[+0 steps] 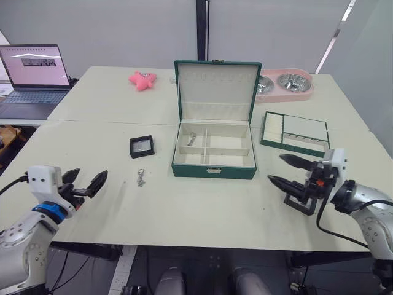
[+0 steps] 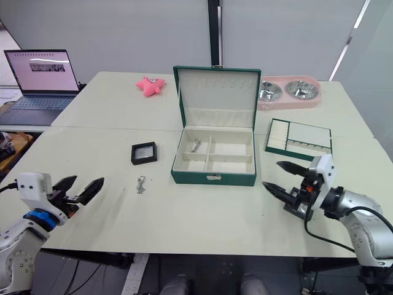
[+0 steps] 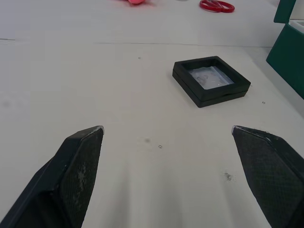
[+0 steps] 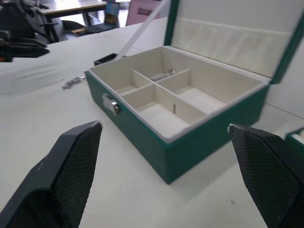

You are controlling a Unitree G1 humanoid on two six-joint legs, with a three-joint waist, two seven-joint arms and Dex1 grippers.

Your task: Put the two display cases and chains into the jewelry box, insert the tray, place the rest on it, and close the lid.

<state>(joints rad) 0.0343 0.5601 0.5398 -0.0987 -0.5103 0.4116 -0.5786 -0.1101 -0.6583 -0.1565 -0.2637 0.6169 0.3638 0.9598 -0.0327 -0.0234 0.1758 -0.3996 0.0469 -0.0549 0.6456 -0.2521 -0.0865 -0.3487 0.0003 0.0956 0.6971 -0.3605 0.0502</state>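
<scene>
The dark green jewelry box (image 1: 214, 170) stands mid-table with its lid (image 1: 216, 89) upright. One silver chain (image 1: 191, 138) lies in its back-left compartment. A black-framed display case (image 1: 141, 146) rests on the table left of the box, and another chain (image 1: 140, 177) lies just in front of that case. The tray (image 1: 295, 133) sits to the right of the box. My left gripper (image 1: 93, 172) hovers open near the front-left edge, well short of the case (image 3: 211, 80). On the other side, my right gripper (image 1: 276, 168) is open in front of the tray, facing the box (image 4: 142, 123).
A laptop (image 1: 34, 77) stands on the far left table. A pink toy (image 1: 142, 80) lies behind the box to the left. A pink stand with two steel bowls (image 1: 284, 84) sits at the back right. A red ring-shaped object (image 3: 216, 5) lies beyond the case.
</scene>
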